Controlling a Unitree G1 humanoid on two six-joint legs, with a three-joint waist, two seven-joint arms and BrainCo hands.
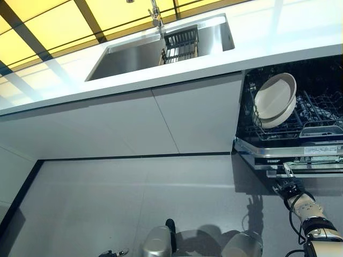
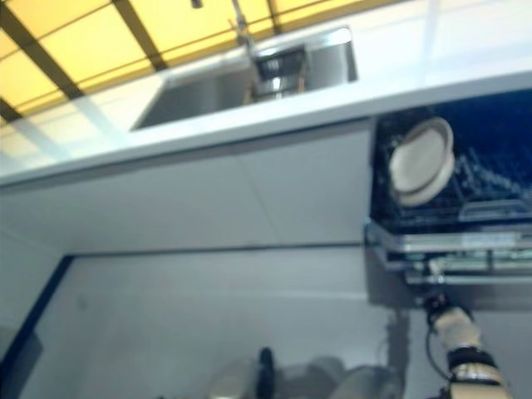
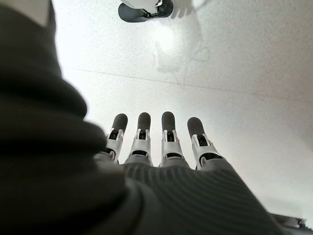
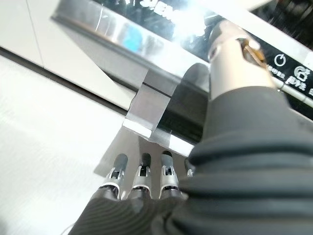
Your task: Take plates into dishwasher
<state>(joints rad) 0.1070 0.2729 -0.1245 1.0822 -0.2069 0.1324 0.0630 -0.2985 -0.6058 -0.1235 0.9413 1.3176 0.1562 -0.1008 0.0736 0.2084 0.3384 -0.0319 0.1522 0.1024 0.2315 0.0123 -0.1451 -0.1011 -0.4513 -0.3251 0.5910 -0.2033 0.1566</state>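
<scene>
1. Left eye view: two cream plates stand on edge, one nested against the other, in the dark wire rack of the open dishwasher at the right edge of the frame, upper half.
2. The rack is inside, behind the dishwasher's metal front edge, which sits just below the plates.
3. The right hand shows in the lower right of the frame, reaching up to the underside of that metal edge; its arm comes in from the lower right corner.
4. In the right wrist view the right hand's fingers lie straight and side by side, their dark tips against a shiny metal flap below the dishwasher's front panel, and the thumb points up at the panel. The hand holds nothing.
5. In the left wrist view the left hand hangs over the pale floor, its fingers straight and slightly spread, empty.
6. A white counter runs across the upper part of the head view, with a steel sink in the upper centre, a tap behind it and a dark drainer basket set inside it.
7. White cabinet fronts fill the middle left, below the counter and left of the dishwasher.
</scene>
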